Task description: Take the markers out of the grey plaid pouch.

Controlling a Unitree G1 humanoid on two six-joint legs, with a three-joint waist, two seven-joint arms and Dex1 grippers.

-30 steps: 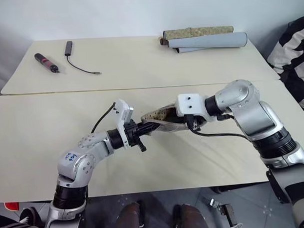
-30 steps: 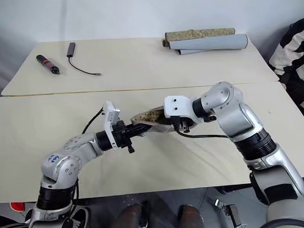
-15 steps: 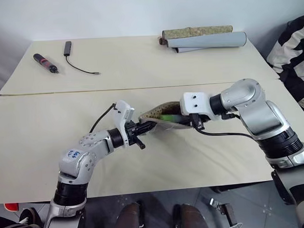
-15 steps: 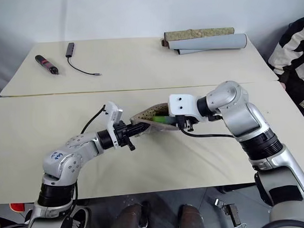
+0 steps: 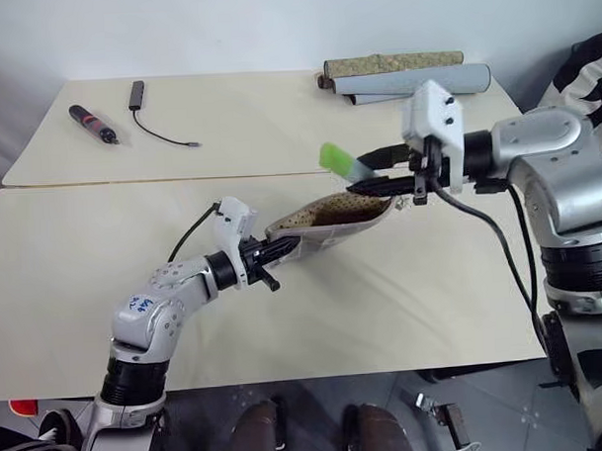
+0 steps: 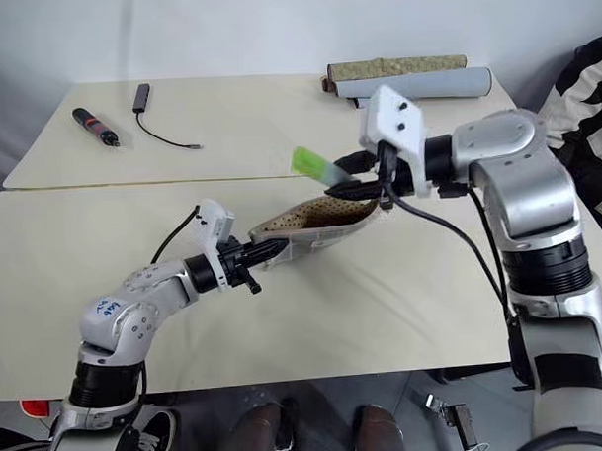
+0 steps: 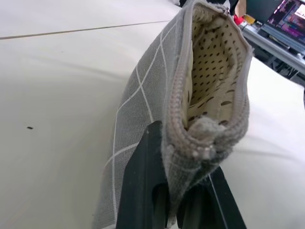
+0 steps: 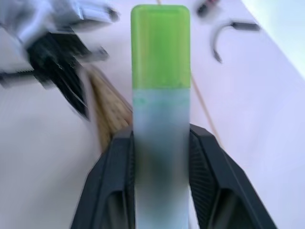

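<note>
Gripping a light green marker (image 5: 344, 163) between its two black fingers, the right gripper (image 5: 370, 174) holds it in the air above the cream worktop (image 5: 402, 291), the marker's green end pointing toward the robot's left and its pale body seated in the jaws. In the right wrist view the marker (image 8: 160, 95) stands up between the fingers (image 8: 112, 181), green cap on top, frosted barrel below.

The grey plaid pouch (image 5: 330, 219) sits just below and to the left of that gripper, its mouth gaping and its speckled brownish lining on show. The pouch's far end rises toward the right gripper; whether it touches the fingers there cannot be told. The left gripper (image 5: 282, 248) has its jaws closed tight on the near end of the pouch, and the left wrist view shows the black fingers (image 7: 143, 191) pinching the zip end of the grey fabric (image 7: 143, 105) with its thin white grid lines, the dotted lining open above.

At the far left of the rear worktop lies a thick black pen-like tool (image 5: 92, 124) with a pink band, beside a small black cable (image 5: 154, 127). A rolled grey mat (image 5: 410, 80) and a speckled roll rest at the far edge. A second marker cannot be made out inside the pouch.
</note>
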